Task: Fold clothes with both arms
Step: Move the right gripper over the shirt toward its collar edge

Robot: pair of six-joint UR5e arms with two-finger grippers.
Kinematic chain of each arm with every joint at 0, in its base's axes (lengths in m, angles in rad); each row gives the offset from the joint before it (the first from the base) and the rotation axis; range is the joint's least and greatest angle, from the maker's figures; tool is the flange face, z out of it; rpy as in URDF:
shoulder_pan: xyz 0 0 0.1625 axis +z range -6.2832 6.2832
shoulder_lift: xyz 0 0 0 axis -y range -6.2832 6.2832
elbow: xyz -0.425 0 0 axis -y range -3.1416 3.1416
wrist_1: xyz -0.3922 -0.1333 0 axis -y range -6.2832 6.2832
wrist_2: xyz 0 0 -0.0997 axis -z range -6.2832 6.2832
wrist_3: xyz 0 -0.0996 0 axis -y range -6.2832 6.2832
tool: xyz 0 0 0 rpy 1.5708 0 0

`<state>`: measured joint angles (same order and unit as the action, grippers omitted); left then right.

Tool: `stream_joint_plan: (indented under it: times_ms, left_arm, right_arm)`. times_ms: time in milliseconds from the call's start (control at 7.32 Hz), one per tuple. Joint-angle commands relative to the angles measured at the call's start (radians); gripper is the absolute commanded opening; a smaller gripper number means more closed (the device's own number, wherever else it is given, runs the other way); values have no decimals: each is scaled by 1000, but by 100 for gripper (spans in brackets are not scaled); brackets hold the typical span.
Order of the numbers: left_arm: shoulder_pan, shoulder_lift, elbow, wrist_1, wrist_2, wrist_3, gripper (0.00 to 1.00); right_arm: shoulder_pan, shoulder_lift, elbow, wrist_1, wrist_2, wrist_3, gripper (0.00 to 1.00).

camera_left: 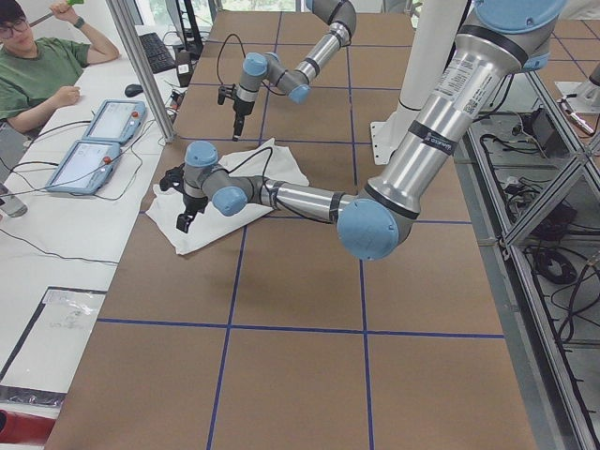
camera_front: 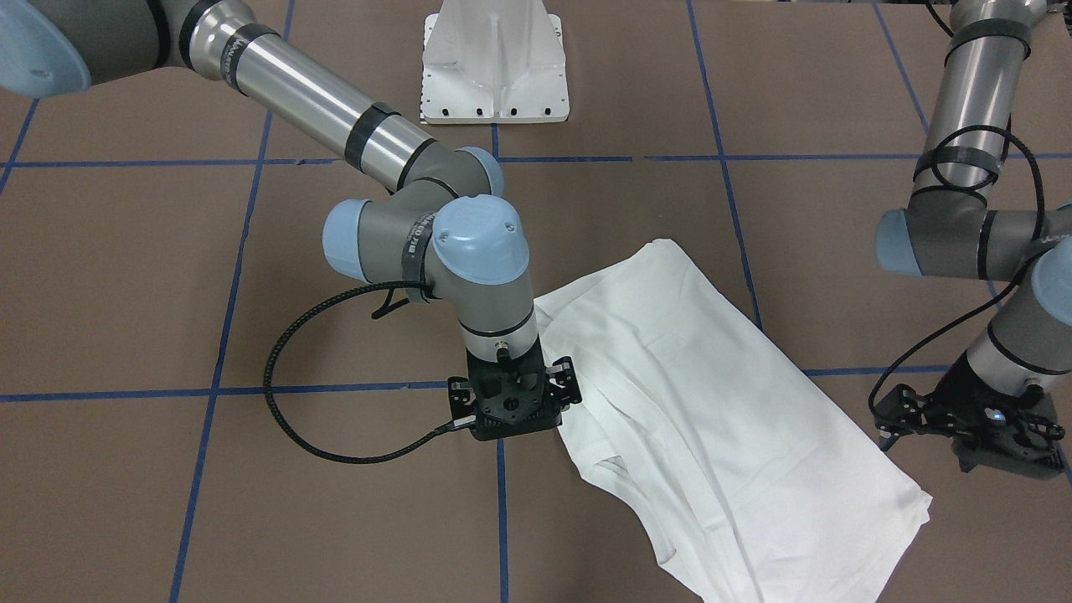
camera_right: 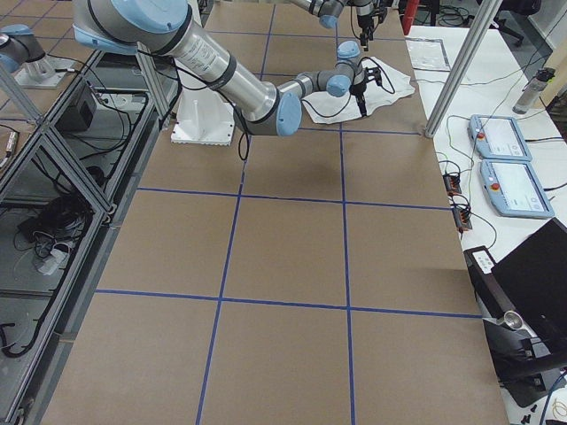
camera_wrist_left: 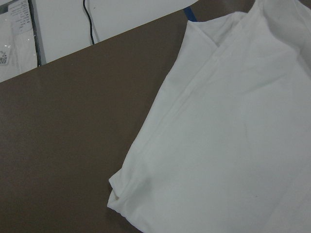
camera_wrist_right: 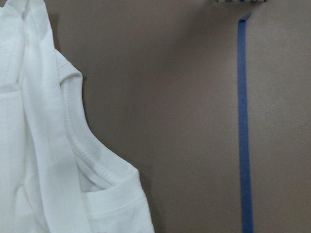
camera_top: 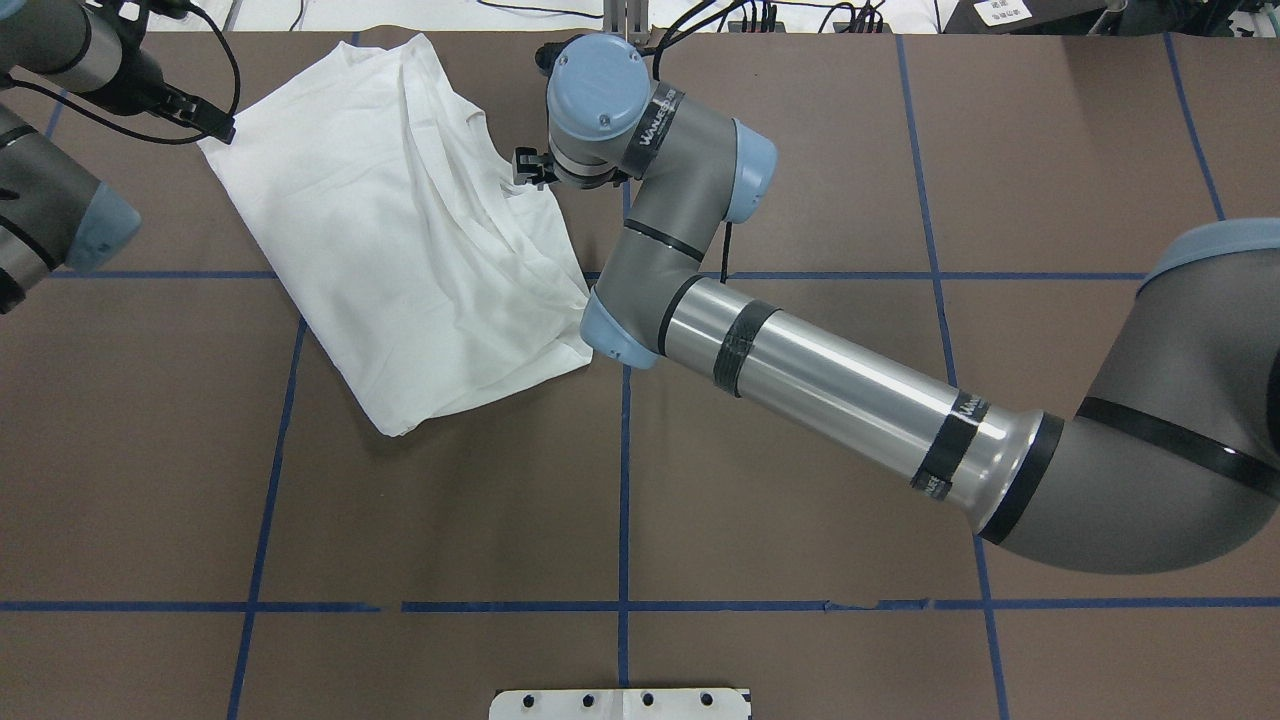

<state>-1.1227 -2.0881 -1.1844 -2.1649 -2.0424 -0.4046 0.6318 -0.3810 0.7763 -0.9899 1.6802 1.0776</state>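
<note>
The white T-shirt (camera_front: 712, 419) lies roughly folded and slanted on the brown table, also in the overhead view (camera_top: 400, 250). No printed text shows. My right gripper (camera_front: 512, 419) points down just beside the shirt's collar-side edge, jaws spread and empty; it also shows from overhead (camera_top: 527, 170). Its wrist view shows the ribbed collar (camera_wrist_right: 77, 141), no fingers. My left gripper (camera_front: 963, 431) hovers at the shirt's opposite corner (camera_top: 205, 118), open and empty. Its wrist view looks down on a folded shirt corner (camera_wrist_left: 121, 191).
The white pedestal base (camera_front: 494, 63) stands at the robot side. Blue tape lines (camera_front: 501, 502) grid the table. An operator (camera_left: 37, 66) sits by two control tablets (camera_left: 94, 141) just past the table's far edge near the shirt.
</note>
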Motion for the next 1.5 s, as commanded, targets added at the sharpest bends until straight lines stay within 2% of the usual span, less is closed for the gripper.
stream_joint_plan:
  times_ms: [0, 273, 956, 1229, 1366]
  left_arm:
    - [0, 20, -32, 0, 1, -14, 100]
    - [0, 37, -55, 2, 1, -22, 100]
    - [0, 43, -61, 2, 1, -22, 100]
    - [0, 43, -61, 2, 1, -23, 100]
    - [0, 43, -61, 2, 1, -23, 100]
  right_arm:
    - [-66, 27, -84, 101, -126, 10, 95]
    - [-76, 25, -106, 106, -172, 4, 77]
    - [-104, 25, -132, 108, -209, -8, 71]
    - [-104, 25, -132, 125, -209, -8, 46]
    - [-104, 25, -132, 125, -209, -8, 46]
